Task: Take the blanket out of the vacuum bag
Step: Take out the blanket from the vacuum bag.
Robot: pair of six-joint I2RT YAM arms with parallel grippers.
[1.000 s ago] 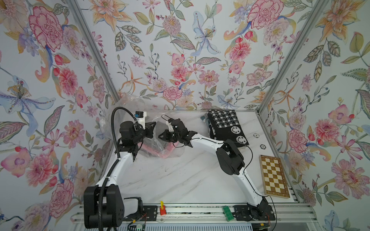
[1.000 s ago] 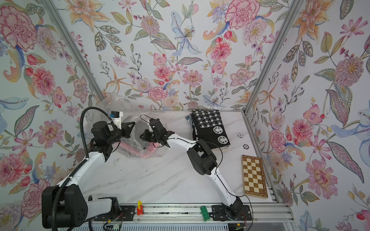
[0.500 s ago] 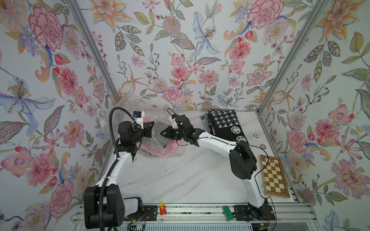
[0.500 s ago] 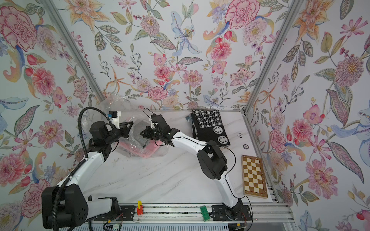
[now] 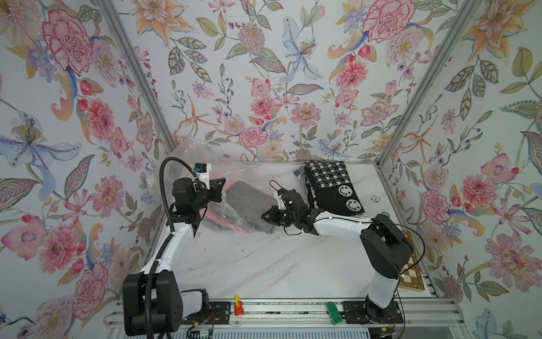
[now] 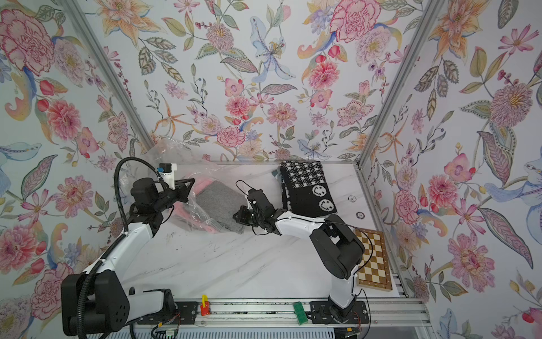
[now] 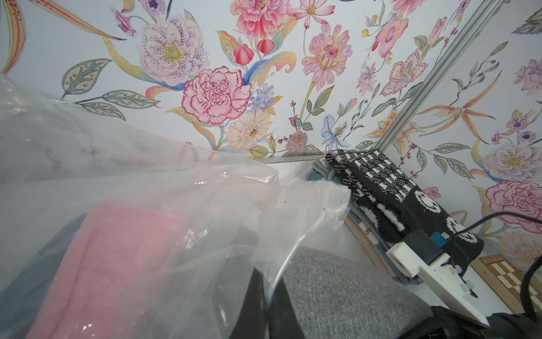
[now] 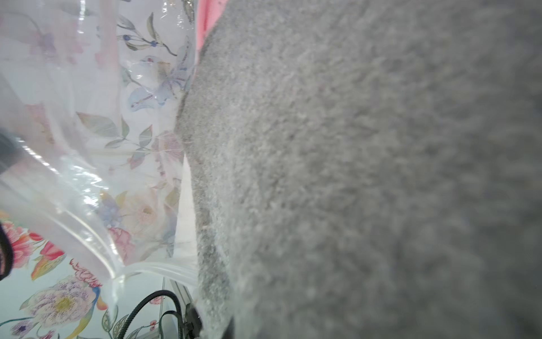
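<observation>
Grey fleece first: the grey blanket (image 5: 249, 201) lies part way out of the vacuum bag (image 5: 202, 155). Its near end is bare on the bench (image 5: 264, 264) and its left side is under a flap of crinkled clear plastic. The bag sits at the back left corner of the bench, its upper part bunched against the wall.

Contents of the bag: a pink blanket (image 7: 117, 249), folded, fully under the plastic and beside the grey one. In the left wrist view something darker shows under the pink; I cannot tell what it is.

Left claw (image 5: 222, 184): closed, pinching the edge of the bag's mouth. In the left wrist view the film runs between the two black fingers (image 7: 253, 296).

Right claw (image 5: 266, 217): closed on the near right edge of the grey blanket. The grey pile fills most of the right wrist view, with the clear film beside it.

Surface: white marble-look bench, a few dark specks in front of the bag. At the back right, well apart from the bag, a folded black-and-white blanket (image 5: 331, 187) with smiley faces rests on paler folded layers. A chessboard (image 6: 374, 261) lies flat along the right edge, partly behind the right arm. A metal rail (image 5: 293, 311) runs along the front and carries both arm bases.

Room: three walls (image 5: 264, 73) papered with large flowers, with metal posts at the corners
</observation>
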